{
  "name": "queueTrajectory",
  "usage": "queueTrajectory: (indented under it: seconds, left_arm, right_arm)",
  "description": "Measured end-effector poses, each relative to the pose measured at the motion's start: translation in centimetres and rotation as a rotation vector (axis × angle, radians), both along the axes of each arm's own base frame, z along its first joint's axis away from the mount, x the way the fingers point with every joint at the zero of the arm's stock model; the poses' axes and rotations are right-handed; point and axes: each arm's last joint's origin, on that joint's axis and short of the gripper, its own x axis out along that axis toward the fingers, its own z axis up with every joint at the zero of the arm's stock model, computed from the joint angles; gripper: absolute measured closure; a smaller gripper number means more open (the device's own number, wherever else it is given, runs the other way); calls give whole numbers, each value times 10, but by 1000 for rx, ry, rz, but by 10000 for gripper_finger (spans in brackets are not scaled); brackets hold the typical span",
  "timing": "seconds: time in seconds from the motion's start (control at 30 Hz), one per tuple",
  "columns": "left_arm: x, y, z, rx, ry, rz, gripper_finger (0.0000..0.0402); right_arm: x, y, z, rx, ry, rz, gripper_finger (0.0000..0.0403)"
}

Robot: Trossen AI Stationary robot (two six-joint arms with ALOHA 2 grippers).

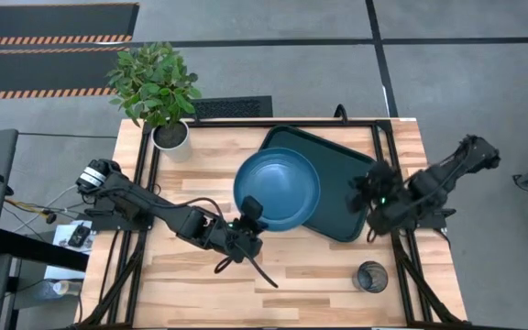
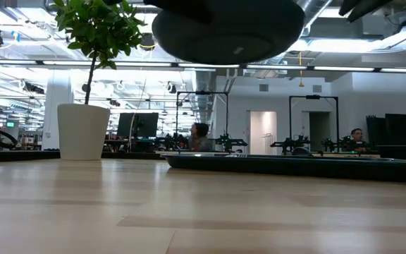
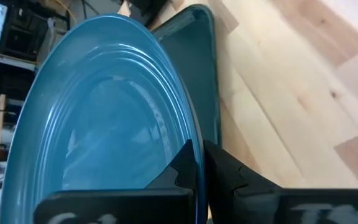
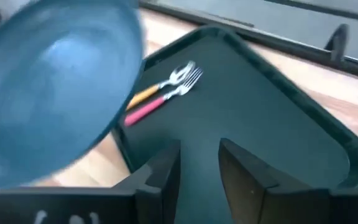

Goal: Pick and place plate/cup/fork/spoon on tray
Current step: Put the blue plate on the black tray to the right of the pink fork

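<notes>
Above the tray's point(image 1: 342, 183) near edge, left gripper point(image 1: 252, 213) clamps the raised plate's point(image 1: 278, 186) rim; right gripper point(image 4: 199, 163) hovers, fingers parted, empty.

No legible text, label, brand, number or sign appears in any view; faint marks on both gripper bodies remain unreadable.

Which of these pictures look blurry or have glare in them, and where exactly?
Right wrist view: the plate is smeared by blur, while the fork and spoon on the tray read softly. Left wrist view: soft sheen on the plate's ridges. Low view: bright ceiling lights, plate underside a dark silhouette. High view: even light, no glare.
</notes>
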Motion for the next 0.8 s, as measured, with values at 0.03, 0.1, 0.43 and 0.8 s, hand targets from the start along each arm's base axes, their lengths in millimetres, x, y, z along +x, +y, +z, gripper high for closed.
queueTrajectory:
  seconds: [0.03,0.1,0.43,0.8]
  left_arm:
    - [0,1,0,9,-1,8,402]
    - [1,3,0,33,-4,19,402]
    - [8,7,-12,87,29,37,401]
    - [19,4,-36,227,52,115,401]
  right_arm:
    - [-1,-6,2,3,-8,-21,259]
    - [1,-17,5,-9,-2,-48,242]
    - [40,-54,14,21,-21,45,214]
    - [62,-71,-2,49,120,51,236]
